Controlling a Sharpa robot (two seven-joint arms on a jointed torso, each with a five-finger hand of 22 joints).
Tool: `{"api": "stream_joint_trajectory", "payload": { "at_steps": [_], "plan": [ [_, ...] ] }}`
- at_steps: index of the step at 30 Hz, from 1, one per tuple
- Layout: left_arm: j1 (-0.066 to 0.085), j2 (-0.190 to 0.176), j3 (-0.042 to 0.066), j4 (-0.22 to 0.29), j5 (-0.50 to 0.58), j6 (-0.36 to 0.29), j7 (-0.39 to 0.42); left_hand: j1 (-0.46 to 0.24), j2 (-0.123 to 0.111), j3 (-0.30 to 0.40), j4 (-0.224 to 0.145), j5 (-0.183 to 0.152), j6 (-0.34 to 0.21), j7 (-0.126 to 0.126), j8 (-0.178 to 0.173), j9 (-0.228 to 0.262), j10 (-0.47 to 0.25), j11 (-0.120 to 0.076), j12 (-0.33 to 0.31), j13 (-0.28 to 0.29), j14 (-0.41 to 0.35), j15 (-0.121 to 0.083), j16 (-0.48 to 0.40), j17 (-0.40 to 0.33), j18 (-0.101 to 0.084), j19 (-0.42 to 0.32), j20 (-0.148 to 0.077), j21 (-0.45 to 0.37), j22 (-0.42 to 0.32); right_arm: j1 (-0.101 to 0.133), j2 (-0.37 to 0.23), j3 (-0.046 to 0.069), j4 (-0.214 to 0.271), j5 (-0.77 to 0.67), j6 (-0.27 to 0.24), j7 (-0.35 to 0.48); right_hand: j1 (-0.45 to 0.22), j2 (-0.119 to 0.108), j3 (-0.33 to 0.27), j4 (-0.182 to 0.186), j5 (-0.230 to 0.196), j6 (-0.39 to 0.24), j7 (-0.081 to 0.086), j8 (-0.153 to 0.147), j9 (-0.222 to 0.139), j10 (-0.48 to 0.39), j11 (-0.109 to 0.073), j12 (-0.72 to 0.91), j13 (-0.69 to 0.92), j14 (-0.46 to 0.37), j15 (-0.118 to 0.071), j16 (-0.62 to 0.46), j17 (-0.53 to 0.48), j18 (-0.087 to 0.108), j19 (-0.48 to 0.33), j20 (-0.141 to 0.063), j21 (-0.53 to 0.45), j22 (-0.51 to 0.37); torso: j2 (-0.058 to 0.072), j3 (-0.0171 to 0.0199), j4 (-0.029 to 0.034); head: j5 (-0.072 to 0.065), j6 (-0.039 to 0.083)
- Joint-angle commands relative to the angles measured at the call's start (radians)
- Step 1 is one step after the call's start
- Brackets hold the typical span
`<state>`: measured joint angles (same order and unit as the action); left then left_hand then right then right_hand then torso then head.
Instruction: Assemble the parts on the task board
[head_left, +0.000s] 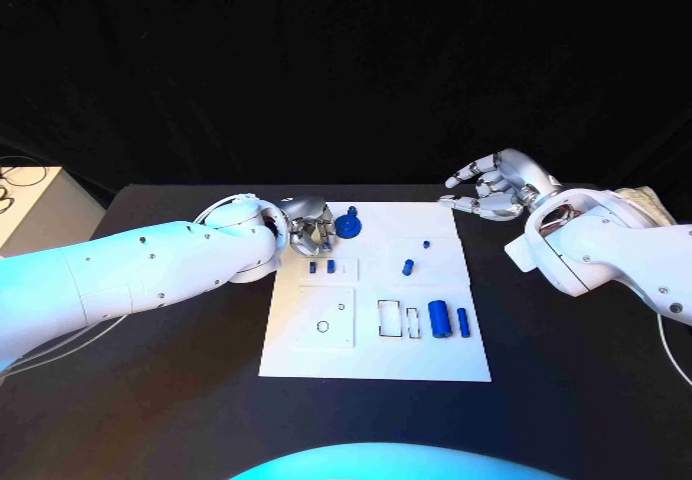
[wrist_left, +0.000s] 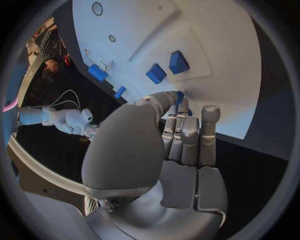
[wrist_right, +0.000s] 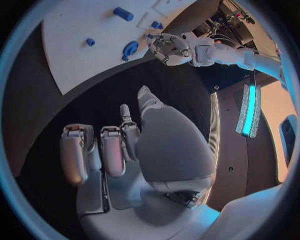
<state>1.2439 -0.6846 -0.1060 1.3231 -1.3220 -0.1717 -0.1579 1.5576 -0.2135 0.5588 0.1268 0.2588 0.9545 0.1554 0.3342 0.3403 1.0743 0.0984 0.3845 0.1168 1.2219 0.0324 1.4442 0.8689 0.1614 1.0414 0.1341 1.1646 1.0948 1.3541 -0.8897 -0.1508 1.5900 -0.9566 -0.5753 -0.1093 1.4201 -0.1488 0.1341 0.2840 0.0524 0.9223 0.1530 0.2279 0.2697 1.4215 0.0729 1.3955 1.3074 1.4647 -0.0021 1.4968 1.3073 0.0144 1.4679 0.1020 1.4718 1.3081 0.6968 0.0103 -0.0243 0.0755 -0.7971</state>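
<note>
The white task board (head_left: 375, 350) lies in the middle of the table. My left hand (head_left: 307, 232) sits at its far left corner, fingers curled in around a small blue part, beside a round blue one (head_left: 346, 225). In the left wrist view only a sliver of that small blue part (wrist_left: 180, 94) peeks past the fingertips, so a grip is unclear. Two short blue parts (head_left: 322, 267) lie just beside the hand. A small pin (head_left: 427, 242), a blue piece (head_left: 408, 267) and two blue cylinders (head_left: 450, 320) rest farther right. My right hand (head_left: 498, 187) hovers off the board's far right corner, fingers spread and holding nothing.
A white box (head_left: 36, 205) with cables stands at the table's far left edge. A pale cloth-like bundle (head_left: 642, 200) lies behind my right arm. Outlined recesses (head_left: 329, 326) mark the board's near half. Black table surrounds the board.
</note>
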Motion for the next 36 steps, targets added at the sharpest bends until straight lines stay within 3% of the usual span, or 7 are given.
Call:
{"api": "stream_joint_trajectory", "payload": {
  "at_steps": [1,15,22,36],
  "plan": [
    [-0.004,0.001,-0.004,0.002,0.011,0.033,0.008,-0.012,0.001,0.002,-0.006,0.003,0.000,0.005,-0.003,0.001,-0.007,-0.001,-0.001,0.001,-0.005,-0.001,-0.004,-0.001,-0.014,-0.005,-0.002,-0.004,-0.001,0.000,0.000,0.000,0.001,-0.009,0.005,0.009,-0.008,0.003,0.005,-0.001,0.005,-0.005,-0.002,0.005,-0.001,0.003,-0.005,0.000,0.110,0.069,-0.005,-0.002,0.118,0.012,0.054,-0.006,-0.003,0.191,0.000,-0.0006,-0.0013,0.000,0.001],
    [-0.004,-0.003,-0.005,0.004,0.012,0.025,0.010,-0.020,-0.002,0.012,-0.011,0.003,-0.001,0.010,-0.015,0.006,-0.026,0.009,-0.048,-0.007,-0.026,0.007,-0.013,-0.034,-0.011,-0.020,0.003,-0.016,-0.012,0.000,0.000,0.000,0.000,-0.009,0.004,0.009,-0.008,0.003,0.005,-0.001,0.005,-0.005,-0.002,0.005,-0.001,0.003,-0.005,0.000,0.110,0.069,-0.005,-0.002,0.118,0.012,0.054,-0.006,-0.003,0.191,0.001,-0.0010,0.0000,-0.001,0.001],
    [-0.004,-0.005,-0.005,0.005,0.014,0.019,0.011,-0.033,-0.020,0.030,-0.018,0.002,-0.075,0.011,-0.072,-0.008,-0.045,0.025,-0.112,-0.023,-0.040,0.021,-0.015,-0.057,-0.008,-0.032,0.016,-0.025,-0.021,0.000,0.000,0.000,0.000,-0.009,0.005,0.009,-0.008,0.003,0.005,-0.001,0.005,-0.005,-0.002,0.005,-0.001,0.003,-0.005,0.000,0.110,0.069,-0.005,-0.002,0.118,0.012,0.054,-0.006,-0.003,0.191,0.001,-0.0006,-0.0004,0.000,0.000],
    [-0.004,-0.009,-0.005,0.008,0.014,0.010,0.007,-0.055,-0.040,0.026,-0.015,0.001,-0.106,0.002,-0.096,-0.015,-0.092,0.045,-0.156,-0.037,-0.065,0.038,-0.022,-0.097,-0.004,-0.051,0.031,-0.046,-0.040,0.000,0.000,0.000,0.000,-0.009,0.004,0.010,-0.008,0.003,0.005,-0.001,0.005,-0.005,-0.002,0.005,-0.001,0.003,-0.005,0.000,0.110,0.069,-0.005,-0.002,0.118,0.012,0.054,-0.006,-0.003,0.191,0.001,-0.0008,0.0000,0.000,0.000]
  ]
}}
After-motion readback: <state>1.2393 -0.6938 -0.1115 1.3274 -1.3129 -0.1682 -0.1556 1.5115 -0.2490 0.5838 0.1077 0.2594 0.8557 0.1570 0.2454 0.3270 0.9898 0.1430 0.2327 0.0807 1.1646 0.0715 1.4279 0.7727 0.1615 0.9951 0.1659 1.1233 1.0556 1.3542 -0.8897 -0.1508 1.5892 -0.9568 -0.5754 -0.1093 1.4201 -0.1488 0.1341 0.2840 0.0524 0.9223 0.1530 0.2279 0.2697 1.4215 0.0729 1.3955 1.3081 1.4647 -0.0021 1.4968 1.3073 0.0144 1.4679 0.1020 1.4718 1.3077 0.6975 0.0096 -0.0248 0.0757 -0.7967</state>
